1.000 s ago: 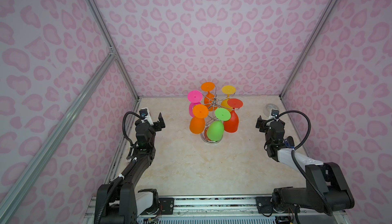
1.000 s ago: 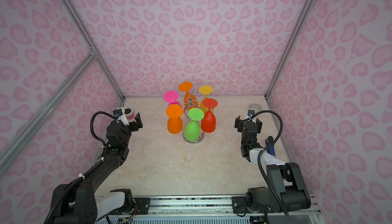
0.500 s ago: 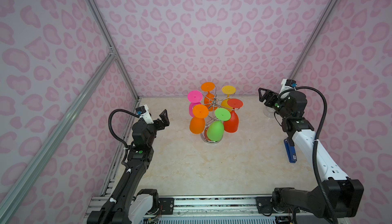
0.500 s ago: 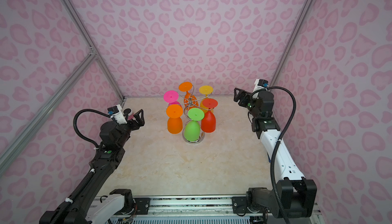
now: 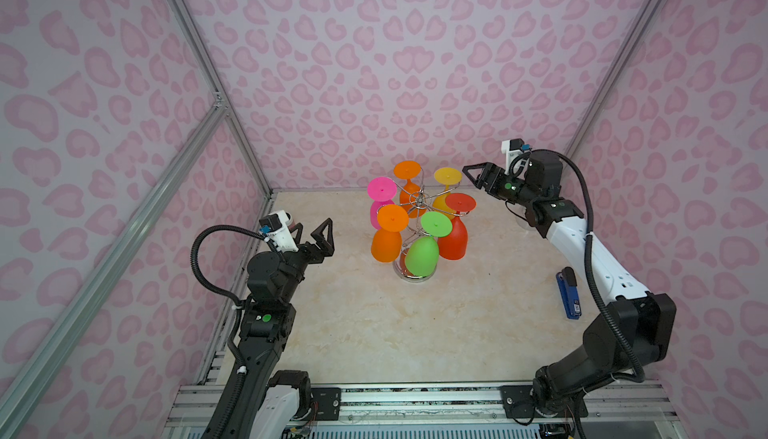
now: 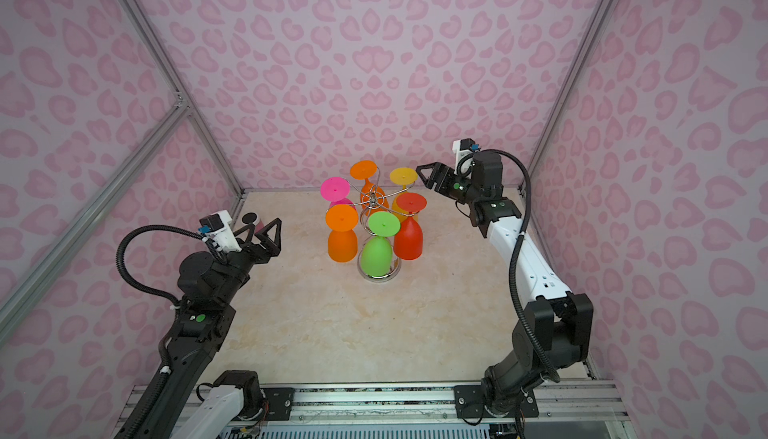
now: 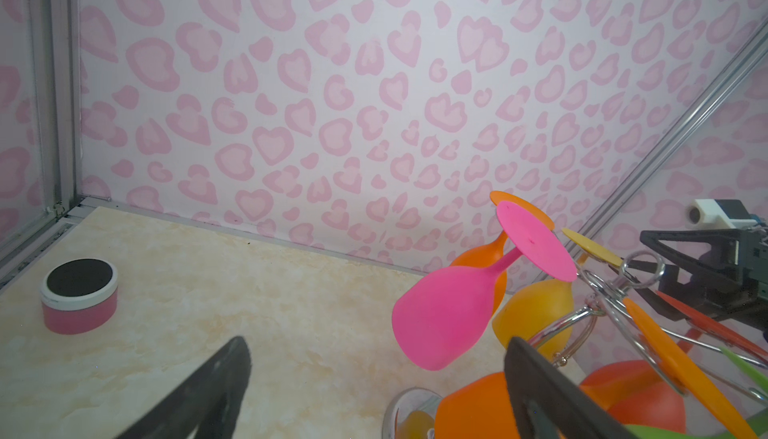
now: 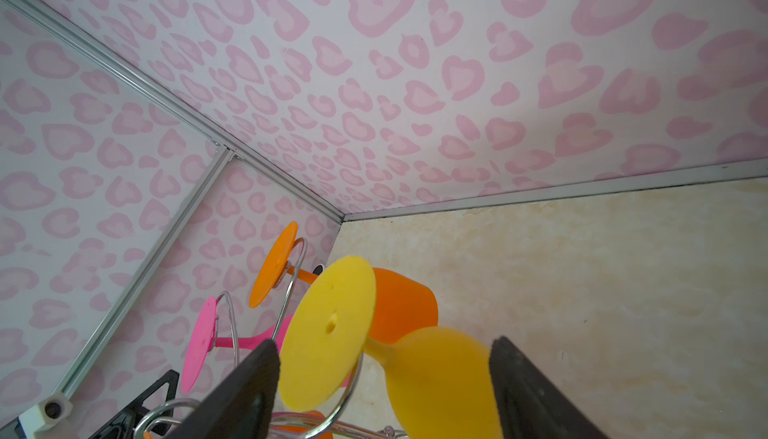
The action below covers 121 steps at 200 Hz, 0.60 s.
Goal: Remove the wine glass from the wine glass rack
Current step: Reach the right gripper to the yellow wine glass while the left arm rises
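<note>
1. Pink tin [image 7: 79, 295] with a black lid stood on the table [image 5: 374, 333] at your far left, beside the wall.
2. You saw the left gripper [image 5: 315, 227] raised near that tin, jaws spread wide and empty, well apart from the rack.
3. You found the wine glass rack [image 5: 420, 198] upright at the middle rear of the table. Coloured glasses hung bowl-down from its hooks, among them the pink glass [image 5: 381, 188] and the green glass [image 5: 422, 255].
4. You saw the right gripper [image 5: 469, 175] level with the rack top, jaws parted, tips just beside the yellow wine glass [image 5: 447, 176]. The right wrist view showed that glass between the fingers [image 8: 249, 387]. You could not tell whether they touched it.
5. A blue object [image 5: 568, 295] lay flat at your right, under the right arm.
</note>
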### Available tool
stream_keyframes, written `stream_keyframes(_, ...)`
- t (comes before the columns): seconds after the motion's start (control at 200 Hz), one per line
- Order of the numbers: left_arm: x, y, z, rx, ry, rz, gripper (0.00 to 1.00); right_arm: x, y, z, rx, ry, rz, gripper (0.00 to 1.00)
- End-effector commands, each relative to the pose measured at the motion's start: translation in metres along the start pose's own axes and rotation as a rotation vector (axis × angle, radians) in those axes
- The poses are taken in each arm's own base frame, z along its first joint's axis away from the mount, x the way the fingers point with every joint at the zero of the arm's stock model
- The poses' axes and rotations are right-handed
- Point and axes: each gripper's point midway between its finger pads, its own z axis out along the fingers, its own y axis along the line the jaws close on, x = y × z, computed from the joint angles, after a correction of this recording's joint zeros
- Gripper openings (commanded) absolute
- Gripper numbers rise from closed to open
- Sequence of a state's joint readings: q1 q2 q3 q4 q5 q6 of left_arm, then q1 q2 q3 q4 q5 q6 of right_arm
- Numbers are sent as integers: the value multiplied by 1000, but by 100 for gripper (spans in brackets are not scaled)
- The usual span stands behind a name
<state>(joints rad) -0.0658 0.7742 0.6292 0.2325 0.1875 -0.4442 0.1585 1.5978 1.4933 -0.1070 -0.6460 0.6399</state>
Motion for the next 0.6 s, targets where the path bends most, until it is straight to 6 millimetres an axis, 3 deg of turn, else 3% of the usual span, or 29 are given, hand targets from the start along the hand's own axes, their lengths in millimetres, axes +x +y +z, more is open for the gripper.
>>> stream_keyframes(0.0, 4, -1, 0, 10, 14, -4, 97, 2, 8, 9, -21, 19, 2, 80)
stream_keyframes(0.14, 8, 0, 2, 12, 27, -7, 97, 5, 13, 19, -33, 26, -4, 78)
stream_keyframes(0.325, 11, 0, 4, 13, 36, -8, 97, 4, 13, 27, -37, 32, 1, 69)
stream_keyframes(0.6, 16, 3, 8, 5, 53, -6, 97, 5, 17, 29, -50, 36, 6, 58)
